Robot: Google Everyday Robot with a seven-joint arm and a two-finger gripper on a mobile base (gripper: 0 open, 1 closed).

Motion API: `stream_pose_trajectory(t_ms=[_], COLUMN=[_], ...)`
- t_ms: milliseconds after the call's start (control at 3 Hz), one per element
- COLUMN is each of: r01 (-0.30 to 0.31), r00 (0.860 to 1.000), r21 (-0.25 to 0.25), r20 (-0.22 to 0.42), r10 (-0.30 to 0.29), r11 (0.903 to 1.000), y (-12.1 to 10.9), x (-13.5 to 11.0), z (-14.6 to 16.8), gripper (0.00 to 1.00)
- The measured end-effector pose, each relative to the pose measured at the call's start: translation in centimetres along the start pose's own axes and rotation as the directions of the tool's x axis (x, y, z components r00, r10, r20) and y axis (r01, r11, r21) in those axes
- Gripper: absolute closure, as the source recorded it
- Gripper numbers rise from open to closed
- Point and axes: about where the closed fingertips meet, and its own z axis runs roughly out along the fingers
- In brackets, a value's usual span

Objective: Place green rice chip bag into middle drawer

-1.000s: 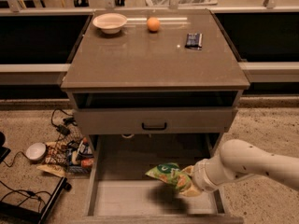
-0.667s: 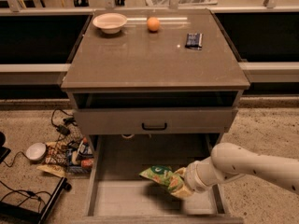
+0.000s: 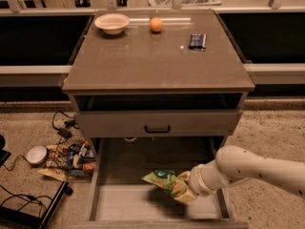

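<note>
Over the floor of the middle drawer [image 3: 119, 205], the tool [image 3: 185, 191] is letting go of the green rice chip bag [image 3: 162, 179] — bag apparently inside the walls — withdrawal remains.

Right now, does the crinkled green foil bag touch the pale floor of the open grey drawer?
Cannot tell. The camera view looks down: the bag, at the gripper over the drawer floor's right half, hides any gap.
</note>
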Motion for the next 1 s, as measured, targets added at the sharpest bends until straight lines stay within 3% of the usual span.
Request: stream_pose_trajectory(t_ms=[667, 1000], r01=[0.001, 0.014], r00=[1.000, 1.000], r21=[-0.007, -0.016], r20=[0.001, 0.007], r10=[-0.001, -0.014], r11=[1.0000, 0.9998], y=[0.21, 0.63], x=[-0.06, -0.85], z=[0.27, -0.46], gripper=[0.00, 0.00])
